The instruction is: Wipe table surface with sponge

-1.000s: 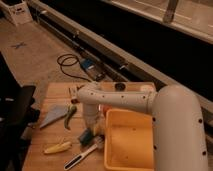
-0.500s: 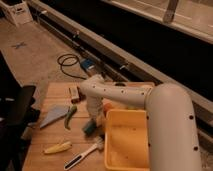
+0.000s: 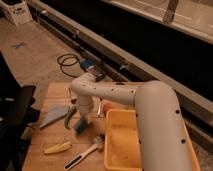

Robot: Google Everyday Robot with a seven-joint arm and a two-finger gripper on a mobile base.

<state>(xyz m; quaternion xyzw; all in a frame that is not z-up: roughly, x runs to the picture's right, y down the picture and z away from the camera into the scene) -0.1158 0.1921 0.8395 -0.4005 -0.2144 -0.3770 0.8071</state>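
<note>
Down on the table point(image 3: 50, 161), a bit left of the yellow bin point(image 3: 120, 150), the gripper point(image 3: 83, 120) points straight down with its fingers clamped together on the sponge point(image 3: 81, 126), which is pressed against the wood about mid-table. Looks like the wiping stroke is in progress, and to do it well I'd say keep steady downward pressure so the sponge stays flat instead of riding on one edge, and sweep in long passes along the planks rather than scrubbing one spot. There's clutter to steer around: a green thing point(image 3: 69, 116) just left of the sponge, a flat grey-blue cloth point(image 3: 54, 116) beyond that, a brush point(image 3: 86, 151) on the near side with its bristles close to the bin, and something yellow point(image 3: 57, 147) near the front left. Material-wise, the sponge is a soft blue-grey block that should squash a little under load, the tabletop is light wooden planks with seams that could catch grime, the bin is smooth hard plastic, and the arm is glossy white and chunky.
</note>
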